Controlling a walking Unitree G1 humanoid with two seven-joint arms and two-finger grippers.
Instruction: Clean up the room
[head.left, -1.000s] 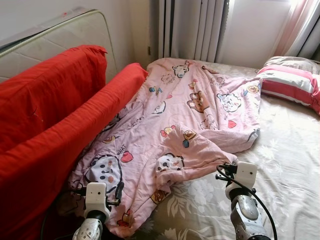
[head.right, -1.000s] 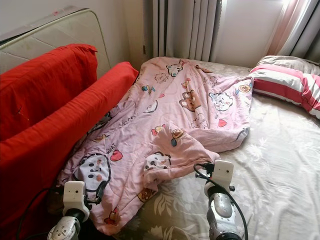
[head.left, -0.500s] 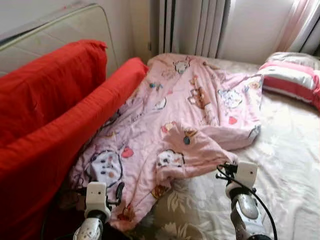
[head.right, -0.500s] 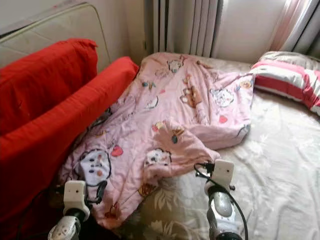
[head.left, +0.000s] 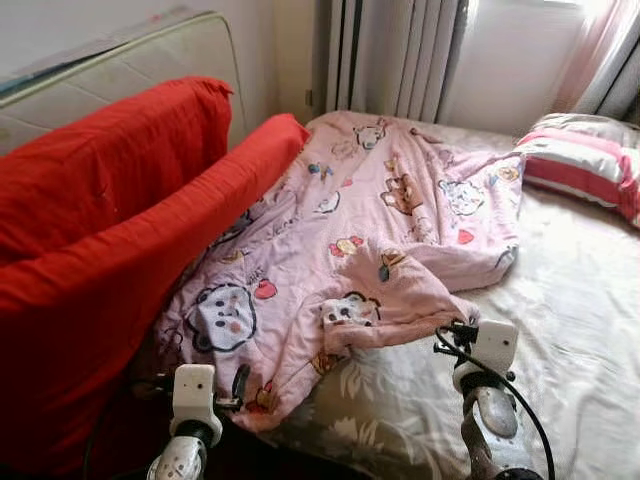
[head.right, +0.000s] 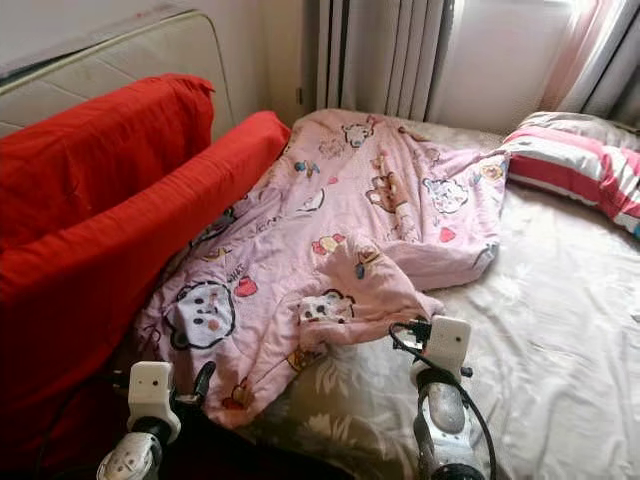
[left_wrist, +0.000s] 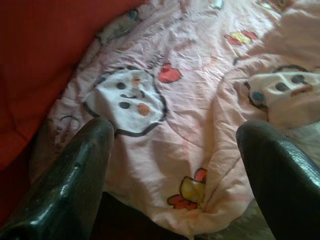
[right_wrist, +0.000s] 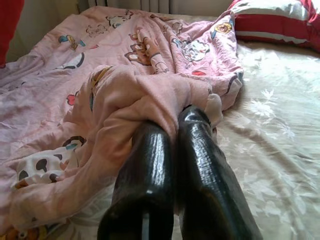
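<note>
Blanket (head.left: 380, 230), pink cartoon print, lies rumpled across bed (head.left: 590, 330), spilling at 9 o'clock against red sofa (head.left: 110, 260); soft, light, best taken by its bunched near hem. Open sheet at 3 o'clock. Left gripper (left_wrist: 175, 165) spread wide above hem; right gripper (right_wrist: 175, 150) fingers pressed together, holding the fold.

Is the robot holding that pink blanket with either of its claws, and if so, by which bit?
Yes, it is held. The right gripper is shut on a raised fold of the pink blanket. The left gripper hangs open over its lower edge.
</note>
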